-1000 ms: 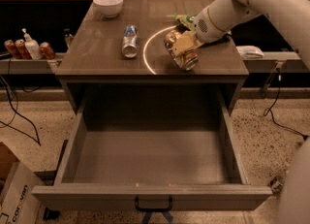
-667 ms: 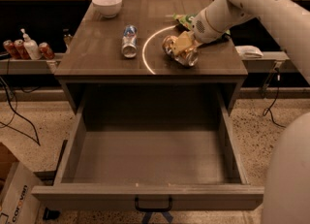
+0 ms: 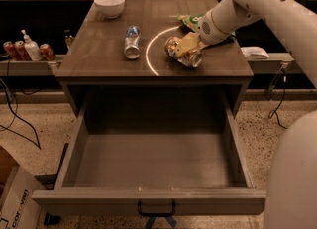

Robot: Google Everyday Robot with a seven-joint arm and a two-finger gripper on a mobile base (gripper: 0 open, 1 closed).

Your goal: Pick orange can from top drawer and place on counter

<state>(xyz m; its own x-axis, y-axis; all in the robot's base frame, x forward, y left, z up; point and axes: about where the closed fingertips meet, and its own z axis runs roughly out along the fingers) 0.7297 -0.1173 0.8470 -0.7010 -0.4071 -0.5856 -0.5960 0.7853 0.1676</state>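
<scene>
The orange can (image 3: 191, 60), dented with silver ends, lies on its side on the counter (image 3: 99, 49), just right of the pale arc (image 3: 150, 49). My gripper (image 3: 183, 48) reaches in from the upper right on the white arm, and its yellowish fingers (image 3: 187, 42) are opening around the can's middle, at counter height. The top drawer (image 3: 148, 200) is pulled fully open below, its black handle (image 3: 156, 208) at the front. Nothing shows inside the drawer.
A silver-and-blue can (image 3: 132, 42) lies left of the arc. A white bowl (image 3: 109, 4) stands at the back left, a green bag (image 3: 190, 21) behind the gripper. Red cans (image 3: 11, 49) and a bottle (image 3: 30, 47) sit on a side shelf. A cardboard box (image 3: 12, 193) is at the lower left.
The gripper and the orange can have shifted slightly left and down toward the counter surface. The drawer has not moved.
</scene>
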